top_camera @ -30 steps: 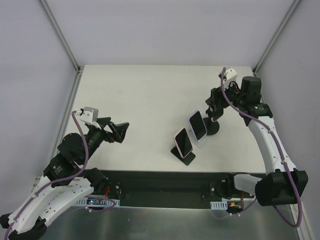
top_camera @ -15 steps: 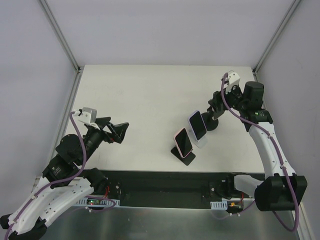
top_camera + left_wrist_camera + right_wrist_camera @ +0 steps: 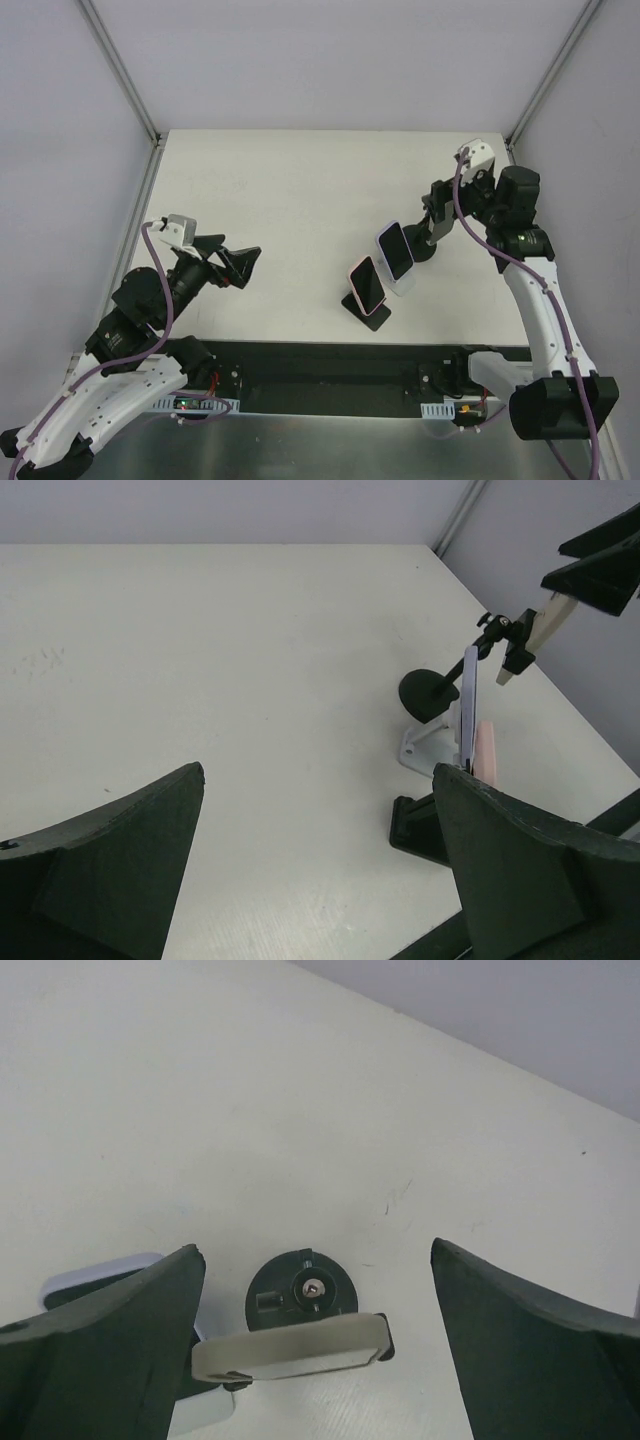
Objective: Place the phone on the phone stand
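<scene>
A beige phone (image 3: 290, 1348) sits clamped in a black stand with a round base (image 3: 300, 1288). In the left wrist view the same phone (image 3: 548, 620) stands on this stand (image 3: 430, 693) at the far right. My right gripper (image 3: 315, 1258) is open and empty, held above the phone without touching it; in the top view the gripper (image 3: 435, 212) hides part of the phone and stand (image 3: 428, 250). My left gripper (image 3: 238, 262) is open and empty at the left, far from the stands, also in its own view (image 3: 318, 775).
A lavender phone (image 3: 396, 250) leans on a white stand (image 3: 406, 286), and a pink phone (image 3: 367, 283) on a black stand (image 3: 366, 312), both just left of the round stand. The table's right edge and a frame post lie close behind my right arm.
My right gripper has drawn back up and to the right, away from the round stand. The left arm has barely moved.
</scene>
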Available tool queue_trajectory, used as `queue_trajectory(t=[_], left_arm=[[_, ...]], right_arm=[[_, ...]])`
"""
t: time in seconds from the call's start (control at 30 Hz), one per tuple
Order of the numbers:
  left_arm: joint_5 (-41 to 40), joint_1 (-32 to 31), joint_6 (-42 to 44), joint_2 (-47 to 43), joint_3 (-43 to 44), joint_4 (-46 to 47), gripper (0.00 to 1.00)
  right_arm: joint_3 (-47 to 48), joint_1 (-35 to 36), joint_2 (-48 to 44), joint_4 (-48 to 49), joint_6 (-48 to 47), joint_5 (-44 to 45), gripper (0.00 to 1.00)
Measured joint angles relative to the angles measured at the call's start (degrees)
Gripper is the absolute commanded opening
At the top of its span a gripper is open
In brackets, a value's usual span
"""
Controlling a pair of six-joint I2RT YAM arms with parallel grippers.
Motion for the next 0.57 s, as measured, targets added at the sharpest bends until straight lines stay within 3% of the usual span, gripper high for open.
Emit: queue_trajectory(t=[0.3,0.57], left_arm=[[2.62,0.00,0.00,4.72,5.66,-0.09,0.96],[4.72,0.00,0.13,9.31,14.32,-0.37,0.96]], right_arm=[[17.75,0.00,-9.20,-11.06,14.71,10.82,0.97],[19.91,0.00,-31.21,-19.02,21.53,13.38,0.97]])
